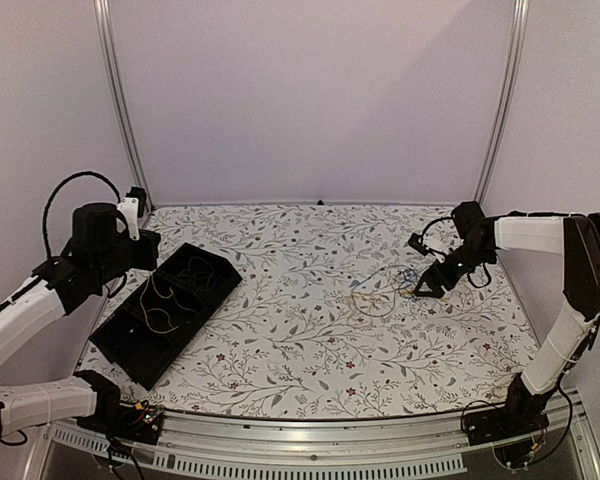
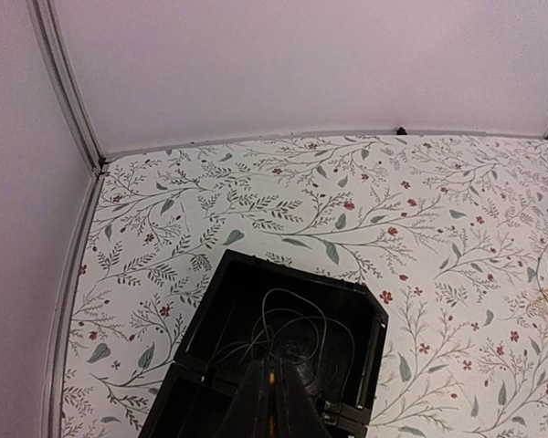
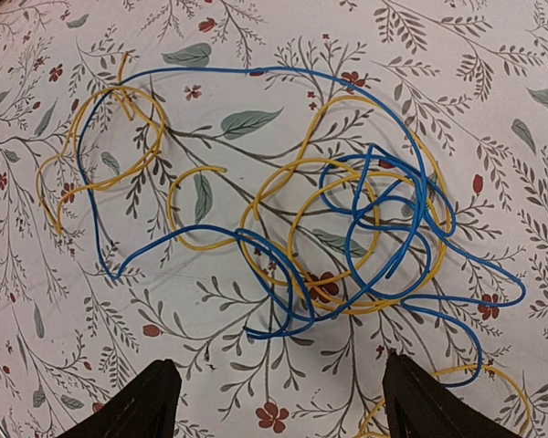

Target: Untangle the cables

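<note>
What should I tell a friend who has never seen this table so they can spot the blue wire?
On the right side of the flowered table, by the right gripper, lies a loose tangle of thin wires. The blue cable is the one weaving through it; its neighbours are yellow cables.

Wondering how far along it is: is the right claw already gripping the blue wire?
No, the right gripper is wide open, and the blue wire lies on the table beyond it.

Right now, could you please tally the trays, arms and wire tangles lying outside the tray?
Tray: 1
Arms: 2, left arm and right arm
Tangle outside the tray: 1
Total: 4
</note>
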### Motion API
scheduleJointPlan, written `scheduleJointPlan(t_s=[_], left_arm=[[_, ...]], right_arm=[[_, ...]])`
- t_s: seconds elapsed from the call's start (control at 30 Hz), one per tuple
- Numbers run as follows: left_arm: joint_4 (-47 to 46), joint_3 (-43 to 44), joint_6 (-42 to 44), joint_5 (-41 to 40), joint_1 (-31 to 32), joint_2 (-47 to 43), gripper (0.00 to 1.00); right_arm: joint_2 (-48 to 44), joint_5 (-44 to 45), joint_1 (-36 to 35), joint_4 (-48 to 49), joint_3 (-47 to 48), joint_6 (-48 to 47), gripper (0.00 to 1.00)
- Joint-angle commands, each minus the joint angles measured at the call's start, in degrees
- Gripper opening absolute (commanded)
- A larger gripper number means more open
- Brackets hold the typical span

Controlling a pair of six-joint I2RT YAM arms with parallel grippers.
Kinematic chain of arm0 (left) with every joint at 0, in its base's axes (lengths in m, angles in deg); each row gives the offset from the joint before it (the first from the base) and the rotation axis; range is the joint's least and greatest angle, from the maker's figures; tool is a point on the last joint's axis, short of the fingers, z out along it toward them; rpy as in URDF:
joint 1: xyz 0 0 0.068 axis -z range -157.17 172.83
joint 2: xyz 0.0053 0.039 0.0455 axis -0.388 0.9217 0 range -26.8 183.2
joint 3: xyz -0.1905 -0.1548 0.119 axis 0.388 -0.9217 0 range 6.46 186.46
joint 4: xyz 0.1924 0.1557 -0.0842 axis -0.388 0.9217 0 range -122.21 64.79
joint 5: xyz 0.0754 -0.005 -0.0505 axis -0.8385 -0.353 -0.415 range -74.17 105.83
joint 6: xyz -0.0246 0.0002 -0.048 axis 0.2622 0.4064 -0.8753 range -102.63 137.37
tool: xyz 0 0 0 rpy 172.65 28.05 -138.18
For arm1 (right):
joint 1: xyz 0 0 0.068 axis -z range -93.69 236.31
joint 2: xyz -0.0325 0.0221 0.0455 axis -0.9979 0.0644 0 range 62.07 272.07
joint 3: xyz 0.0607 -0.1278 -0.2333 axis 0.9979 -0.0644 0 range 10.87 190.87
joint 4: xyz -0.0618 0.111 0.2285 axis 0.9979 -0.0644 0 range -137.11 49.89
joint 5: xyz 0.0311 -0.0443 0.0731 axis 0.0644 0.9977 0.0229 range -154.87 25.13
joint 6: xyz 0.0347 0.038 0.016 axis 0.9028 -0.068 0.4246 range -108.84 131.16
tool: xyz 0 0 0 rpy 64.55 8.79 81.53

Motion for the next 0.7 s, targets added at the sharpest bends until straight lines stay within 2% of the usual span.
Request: scheduleJointPlan(t_s=[0.0,0.07,0.2,0.43,0.53,0.67], left_arm=[[-9.2,-3.1,-1.2,-1.4,-2.5,1.8,0.0],[-12.0,-4.4,-3.0,-0.1,-4.4,2.1,0.0],[-20.3,-5.1,-7.8,9.5,-8.4,4.5,0.0],[-26.2,-0.8,-15.0,12.9,-8.5,13.8,0.0],[-24.8,0.6,-11.9,9.5,-8.5,17.0,0.0],[-19.4,-0.3,-7.0,-0.4,-8.7,17.2,0.0]], right_arm=[[0.9,-1.9,0.2,-0.8,0.6,-0.6,0.81],[0.9,-2.1,0.2,-0.8,0.6,-0.7,0.81],[1.5,-2.4,0.0,-1.3,1.0,-0.9,0.81],[1.7,-2.1,-0.4,-1.6,1.0,-1.1,0.81],[1.2,-2.0,-0.3,-1.5,0.9,-1.1,0.81],[1.1,-1.9,-0.3,-1.5,0.8,-1.1,0.81]])
